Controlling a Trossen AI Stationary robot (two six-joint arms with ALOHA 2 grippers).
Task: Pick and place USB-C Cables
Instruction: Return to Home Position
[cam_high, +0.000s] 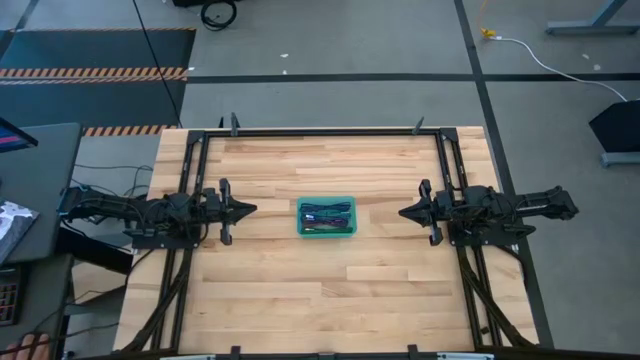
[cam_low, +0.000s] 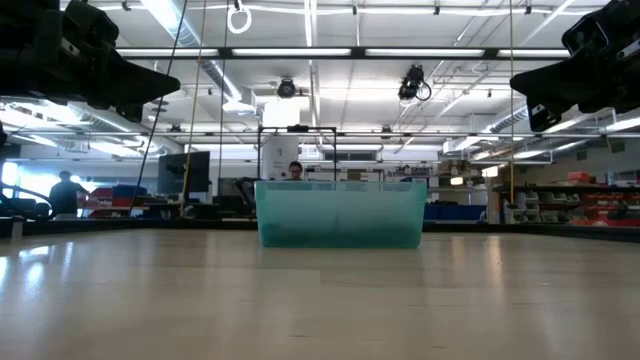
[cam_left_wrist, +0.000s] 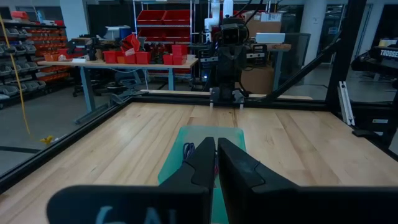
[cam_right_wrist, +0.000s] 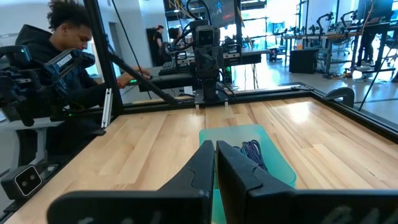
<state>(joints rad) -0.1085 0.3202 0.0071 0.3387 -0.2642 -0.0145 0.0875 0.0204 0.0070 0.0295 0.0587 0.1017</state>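
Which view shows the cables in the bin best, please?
The high view: it looks straight down on the cables in the bin. The low view shows only the bin's wall; wrist views catch parts.

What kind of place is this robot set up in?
Probably a robotics lab or workshop. Shelves of red bins stand behind a workbench, hazard tape marks the concrete floor, and a person sits at equipment beside the table.

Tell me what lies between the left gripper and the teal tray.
Only bare wooden table. In the high view, the left gripper points at the teal tray across a stretch of wood with nothing on it.
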